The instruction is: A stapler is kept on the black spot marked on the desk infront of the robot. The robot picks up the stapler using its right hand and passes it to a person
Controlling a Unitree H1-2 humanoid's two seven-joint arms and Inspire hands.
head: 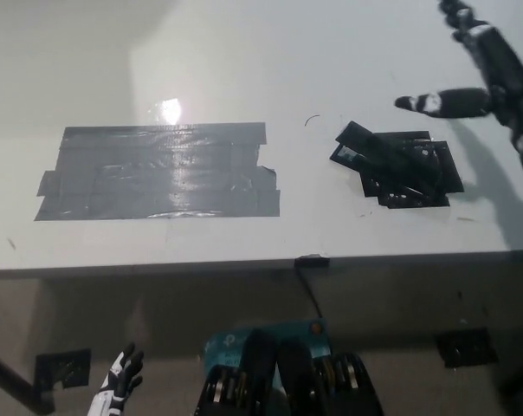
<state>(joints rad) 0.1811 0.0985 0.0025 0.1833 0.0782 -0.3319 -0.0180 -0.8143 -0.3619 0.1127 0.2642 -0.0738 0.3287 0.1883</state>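
Stapler (391, 156) lying flat on black spot (443, 173), toward right end of worktop (244, 69), between front and back edges; dark on dark, so outline hard to read and which end faces where not to be told. Parked there as the marked pickup place, within reach of the right side. Right hand (482, 74) raised above worktop near back right corner, just beyond the spot and apart from stapler, fingers spread wide, holding nothing; one finger points left toward the spot. Judged: poised for a reach down onto the stapler, grasp not yet made. Larger grey tape patch (158, 171) toward left end of worktop, well apart from spot, bare of objects. Left hand (119, 386) low below front edge at left, off the worktop, resting, fingers apart and empty. No person in view, so handover looks far off. Next move likely calls for lowering and closing around stapler's body; low flat shape may make it slip.
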